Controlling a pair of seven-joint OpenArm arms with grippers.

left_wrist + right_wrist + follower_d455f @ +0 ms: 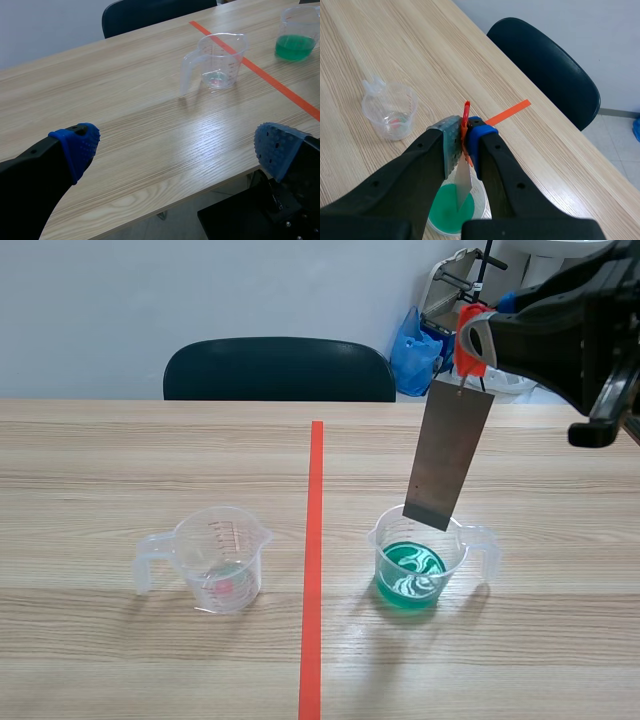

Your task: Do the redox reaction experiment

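The right end effector [465,142] clamps a red clip [470,340] whose grey metal strip [448,455] hangs over the green-liquid cup [420,565]. A clear cup [215,560] stands at that cup's 9 o'clock. The left end effector [176,147] gapes over the bench [125,100].

We note a pale wood-grain counter [110,455], a dark chair [280,370] at its far edge, a plain light wall [200,285] behind. Blue bag [413,352] beside the chair; we see grey floor [620,145] under it.
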